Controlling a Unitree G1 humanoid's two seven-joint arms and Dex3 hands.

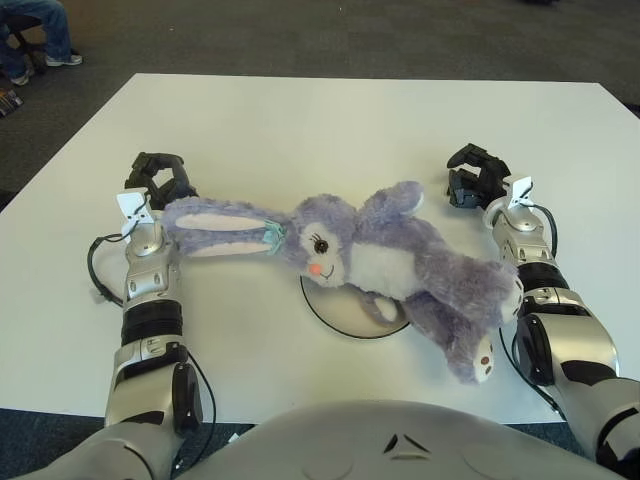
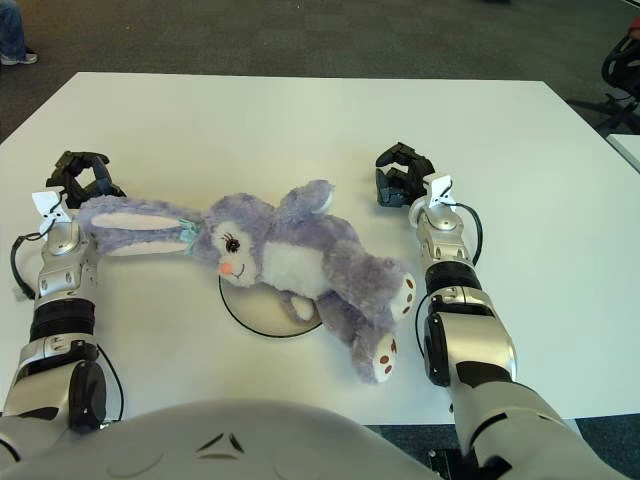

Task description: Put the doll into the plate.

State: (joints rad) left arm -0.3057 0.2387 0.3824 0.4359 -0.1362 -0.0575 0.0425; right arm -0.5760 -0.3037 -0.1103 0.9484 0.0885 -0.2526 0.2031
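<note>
The doll (image 1: 390, 262), a soft, light plush rabbit, lies across the plate (image 1: 345, 312) near the counter's (image 1: 330, 130) front edge. Best gripped around its torso. Left hand (image 1: 160, 182) touches its ear, fingers curled loosely; right hand (image 1: 476, 176) curled, empty.

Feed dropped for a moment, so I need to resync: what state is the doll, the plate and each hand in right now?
Doll: lying face up across the plate, both long ears stretched toward the left hand, legs off the rim toward the right arm.
Plate: flat on the table, mostly covered by the doll.
Left hand: at the ear tips, fingers curled; contact unclear.
Right hand: beside the doll's raised arm, fingers curled, holding nothing.
Table: white, bears everything.
</note>
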